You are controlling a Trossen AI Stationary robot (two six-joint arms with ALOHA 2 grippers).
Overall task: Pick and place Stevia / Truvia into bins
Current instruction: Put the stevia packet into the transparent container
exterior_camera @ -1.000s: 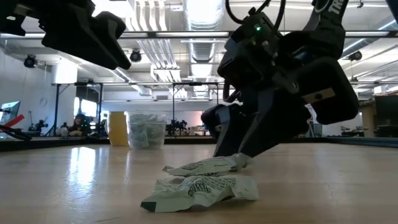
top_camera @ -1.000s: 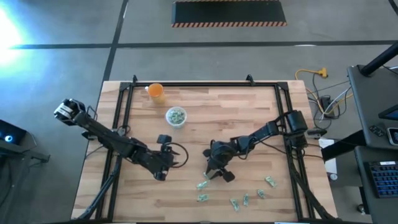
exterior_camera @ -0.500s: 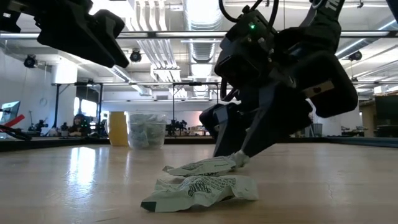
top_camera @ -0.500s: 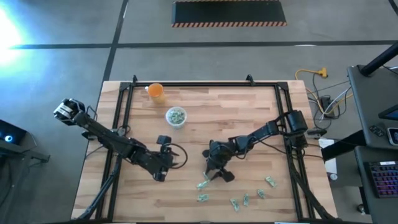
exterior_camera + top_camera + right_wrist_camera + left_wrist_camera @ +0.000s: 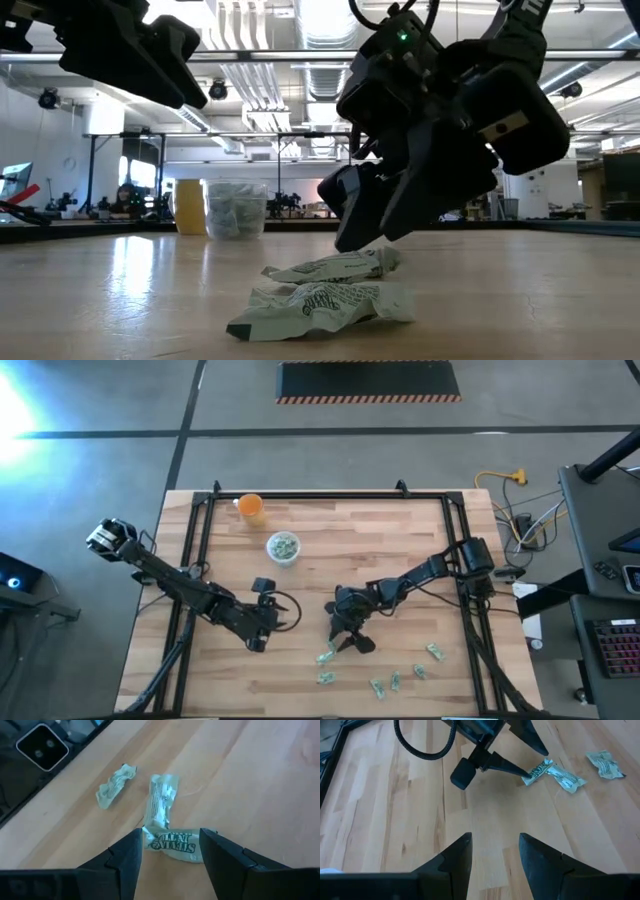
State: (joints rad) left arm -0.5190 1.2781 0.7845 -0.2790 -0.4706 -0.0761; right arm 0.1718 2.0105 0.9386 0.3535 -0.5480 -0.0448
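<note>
Several pale green-and-white Stevia sachets lie flat on the wood table [image 5: 400,540], near its front edge. One sachet [image 5: 172,845] lies between the fingertips of my right gripper [image 5: 172,836], which is open and slants down low over it. A second sachet [image 5: 161,802] adjoins it and a third [image 5: 115,785] lies beyond. The bin, a clear cup [image 5: 283,547] holding sachets, stands at the far left-centre. My left gripper [image 5: 285,610] hovers open over bare wood, left of the right gripper [image 5: 520,755]. My right gripper's fingertips [image 5: 139,834] stand at the two short ends of the sachet's length [image 5: 150,840], coming down at a slant from the table's right. The sachet lies flat on the table. Whether the tips touch it, I cannot tell.
An orange cup [image 5: 250,508] stands behind the clear cup near the far edge. More sachets [image 5: 395,680] are scattered toward the front right. A black frame rail [image 5: 195,560] runs along the table's left, right and far sides. Bare wood lies between the arms.
My right gripper has spread its fingers a little wider and rolled slightly over the sachet; its tip has come off the sachet's end. The sachet lies where it was.
</note>
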